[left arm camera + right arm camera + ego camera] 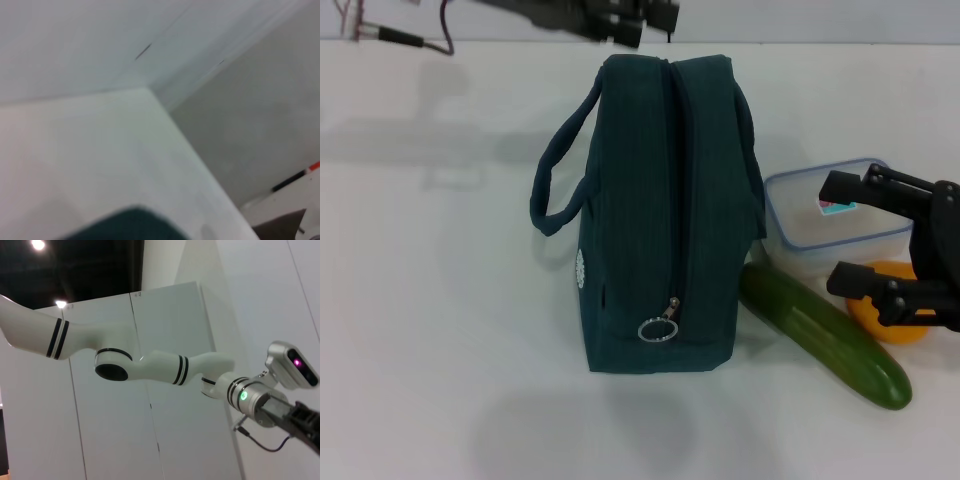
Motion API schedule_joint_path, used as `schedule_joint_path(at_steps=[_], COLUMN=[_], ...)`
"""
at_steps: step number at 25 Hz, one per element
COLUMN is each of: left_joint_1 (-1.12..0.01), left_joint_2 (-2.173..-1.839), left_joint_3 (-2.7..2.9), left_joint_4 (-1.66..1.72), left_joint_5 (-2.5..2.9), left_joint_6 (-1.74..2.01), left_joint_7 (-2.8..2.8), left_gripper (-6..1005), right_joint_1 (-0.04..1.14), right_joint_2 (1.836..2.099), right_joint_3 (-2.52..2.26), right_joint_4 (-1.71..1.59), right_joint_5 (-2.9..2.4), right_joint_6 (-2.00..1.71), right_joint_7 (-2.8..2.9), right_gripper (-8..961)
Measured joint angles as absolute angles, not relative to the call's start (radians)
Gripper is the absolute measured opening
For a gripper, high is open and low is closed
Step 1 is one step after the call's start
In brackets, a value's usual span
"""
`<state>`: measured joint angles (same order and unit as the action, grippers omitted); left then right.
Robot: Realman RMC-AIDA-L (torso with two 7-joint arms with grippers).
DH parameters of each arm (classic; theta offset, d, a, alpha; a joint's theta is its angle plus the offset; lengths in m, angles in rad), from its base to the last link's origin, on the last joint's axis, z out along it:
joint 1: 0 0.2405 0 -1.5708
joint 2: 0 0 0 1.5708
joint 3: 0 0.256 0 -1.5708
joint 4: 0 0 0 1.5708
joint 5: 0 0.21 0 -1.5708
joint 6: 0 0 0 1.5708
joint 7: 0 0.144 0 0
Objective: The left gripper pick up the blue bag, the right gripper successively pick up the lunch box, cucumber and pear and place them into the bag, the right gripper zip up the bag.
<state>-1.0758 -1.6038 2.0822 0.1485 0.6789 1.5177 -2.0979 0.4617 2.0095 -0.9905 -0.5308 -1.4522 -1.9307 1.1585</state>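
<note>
The blue bag [655,215] stands in the middle of the white table, zipped shut, its ring zipper pull [655,331] at the near end and one loop handle [555,170] sticking out to the left. My left gripper [635,25] hovers at the bag's far end; a corner of the bag shows in the left wrist view [130,225]. My right gripper [832,234] is open, hovering over the lunch box [810,230] to the right of the bag. The cucumber [825,335] lies in front of the box. The pear [890,318] sits partly hidden under the right gripper.
A cable [415,40] hangs from my left arm above the table's far left edge. The right wrist view faces white wall panels [165,390] and my left arm with its green light [243,395]. Bare table [430,300] spreads left of the bag.
</note>
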Motion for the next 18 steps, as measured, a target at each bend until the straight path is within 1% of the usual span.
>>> schedule_joint_path(at_steps=[6, 9, 12, 13, 14, 15, 16, 17, 18], left_joint_1=[-1.037, -0.981, -0.86, -0.798, -0.732, -0.66, -0.59, -0.537, -0.496], left_joint_2=[-1.604, -1.605, -1.619, -1.636, -1.662, -1.708, -1.77, -1.825, -1.889], left_joint_3=[1.986, 1.891, 1.715, 1.631, 1.547, 1.459, 1.368, 1.295, 1.224], left_joint_4=[0.214, 0.302, 0.458, 0.549, 0.645, 0.761, 0.888, 0.988, 1.091], left_joint_5=[0.67, 0.675, 0.715, 0.759, 0.822, 0.913, 1.017, 1.121, 1.227], left_joint_6=[1.523, 1.517, 1.477, 1.441, 1.396, 1.342, 1.282, 1.237, 1.206], left_joint_7=[-1.889, -1.721, -1.549, -1.512, -1.486, -1.471, -1.469, -1.475, -1.489], left_gripper=[863, 861, 859, 858, 857, 857, 856, 855, 855], right_joint_1=[0.465, 0.464, 0.461, 0.461, 0.461, 0.461, 0.46, 0.459, 0.459], right_joint_2=[2.009, 2.009, 2.01, 2.01, 2.01, 2.011, 2.011, 2.011, 2.011], right_joint_3=[-0.989, -0.989, -0.989, -0.99, -0.989, -0.989, -0.988, -0.987, -0.987], right_joint_4=[-0.531, -0.531, -0.531, -0.53, -0.528, -0.527, -0.524, -0.522, -0.518], right_joint_5=[-1.451, -1.45, -1.45, -1.45, -1.45, -1.449, -1.447, -1.445, -1.443], right_joint_6=[-1.926, -1.918, -1.907, -1.903, -1.901, -1.897, -1.894, -1.892, -1.889], right_joint_7=[1.157, 1.157, 1.157, 1.157, 1.157, 1.157, 1.157, 1.157, 1.157], right_gripper=[858, 858, 857, 857, 857, 857, 857, 857, 857])
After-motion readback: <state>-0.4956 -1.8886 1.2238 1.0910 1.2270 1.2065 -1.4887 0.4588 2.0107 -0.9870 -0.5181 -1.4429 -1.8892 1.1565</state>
